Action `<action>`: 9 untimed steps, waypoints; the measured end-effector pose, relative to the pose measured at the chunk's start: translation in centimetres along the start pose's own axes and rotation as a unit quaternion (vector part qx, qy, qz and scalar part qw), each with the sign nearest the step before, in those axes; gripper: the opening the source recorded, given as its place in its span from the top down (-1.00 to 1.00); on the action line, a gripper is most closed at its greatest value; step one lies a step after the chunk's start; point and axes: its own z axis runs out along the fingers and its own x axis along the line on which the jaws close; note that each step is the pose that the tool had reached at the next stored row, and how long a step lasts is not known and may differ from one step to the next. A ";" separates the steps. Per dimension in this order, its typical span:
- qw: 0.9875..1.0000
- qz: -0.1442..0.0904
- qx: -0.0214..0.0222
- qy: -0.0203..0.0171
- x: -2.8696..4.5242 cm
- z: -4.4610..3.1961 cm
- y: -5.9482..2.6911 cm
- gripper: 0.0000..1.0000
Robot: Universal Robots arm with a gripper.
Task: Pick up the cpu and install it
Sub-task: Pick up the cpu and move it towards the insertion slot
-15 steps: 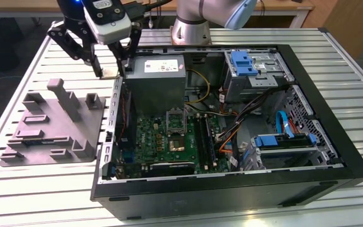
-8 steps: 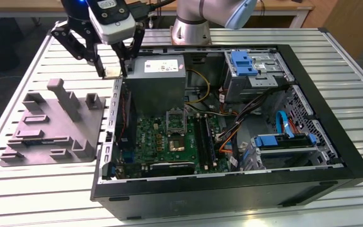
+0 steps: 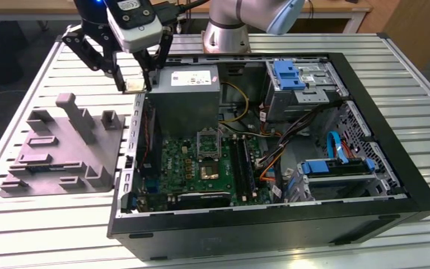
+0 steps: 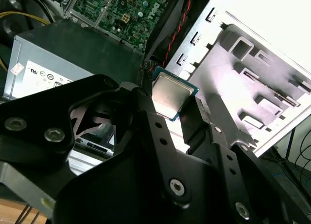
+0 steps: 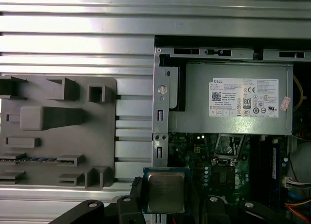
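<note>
The gripper (image 3: 134, 83) is clenched on the cpu (image 4: 171, 95), its two fingers (image 4: 147, 118) pinching opposite edges so the silver top faces both wrist cameras. In the exterior view the chip hangs in the air over the case (image 3: 394, 140) wall on that view's left. It is between the fixture (image 3: 58, 151) and the power supply (image 3: 188, 95) and touches neither. The socket (image 3: 209, 168) sits on the board (image 3: 177, 162) inside the case, well apart from the chip and lower, and its metal frame appears to be swung open. The step in hand looks like the carry. To do it well, I judge the grip should bear on the edges only, the chip should ride level and untwisted, and the path should clear the wall and the power supply with room to spare, since a knock could shift it between the pads. The cables (image 3: 234, 103) near the socket are a snag risk too.
</note>
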 end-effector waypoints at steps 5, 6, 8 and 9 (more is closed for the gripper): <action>1.000 0.000 0.000 0.000 -0.17 0.00 0.00 0.06; 1.000 0.000 0.000 0.000 -0.25 0.00 0.00 0.06; 1.000 0.000 0.000 0.000 -0.41 0.00 0.00 0.06; 1.000 0.000 0.000 0.000 -0.48 0.00 0.00 0.06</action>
